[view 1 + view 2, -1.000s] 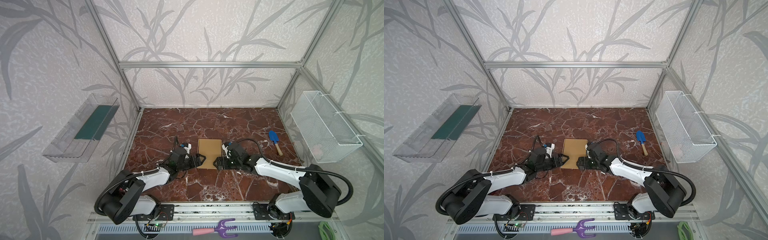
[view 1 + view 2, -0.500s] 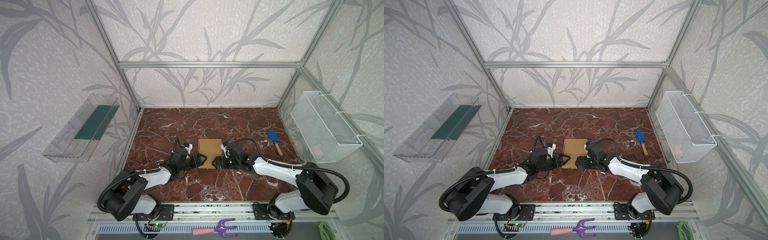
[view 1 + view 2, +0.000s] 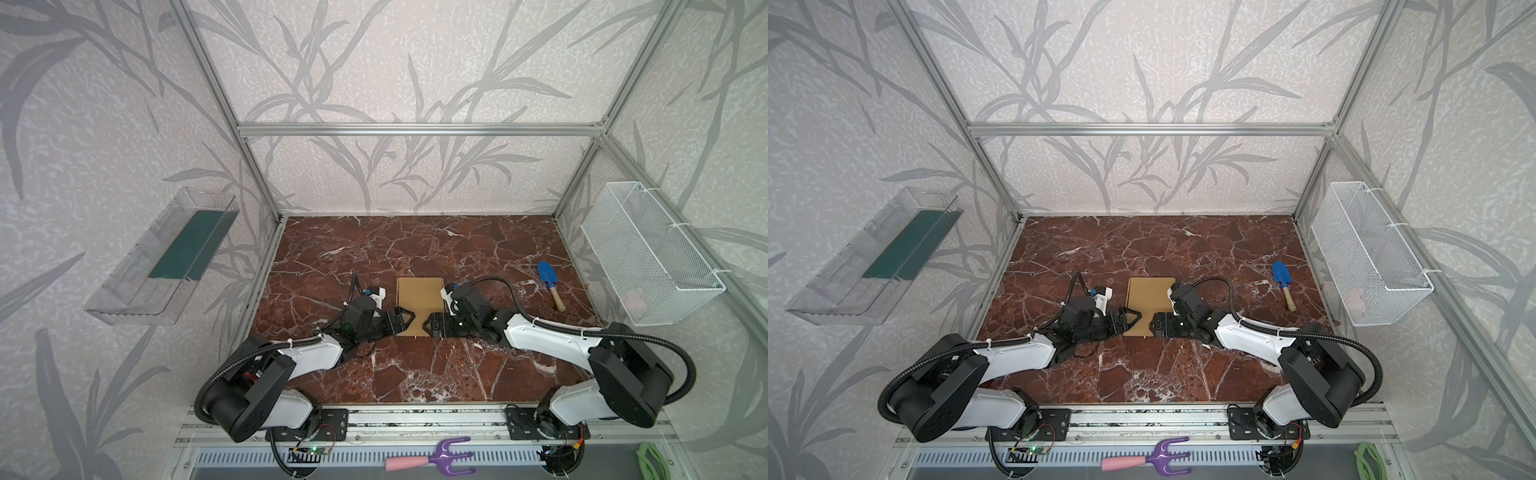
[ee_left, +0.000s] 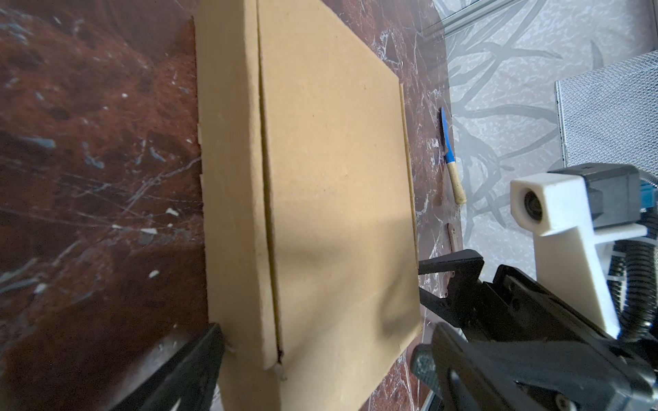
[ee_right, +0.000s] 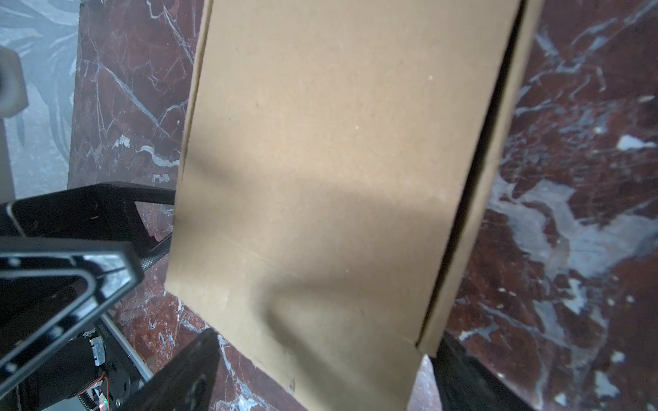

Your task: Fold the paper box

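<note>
The paper box lies closed and flat on the marble table, a plain tan cardboard square. My left gripper stands open at its near left corner. In the left wrist view that corner of the box reaches between the left gripper's spread fingers. My right gripper stands open at the near right corner, and the box runs between the right gripper's fingers. Neither gripper is clamped on the cardboard. The grippers hide the box's near corners in both top views.
A blue trowel lies on the table to the right of the box. A white wire basket hangs on the right wall and a clear plastic tray on the left wall. A purple and pink hand rake lies on the front rail.
The right gripper has edged slightly left toward the box. The left gripper and the box have stayed where they were.
</note>
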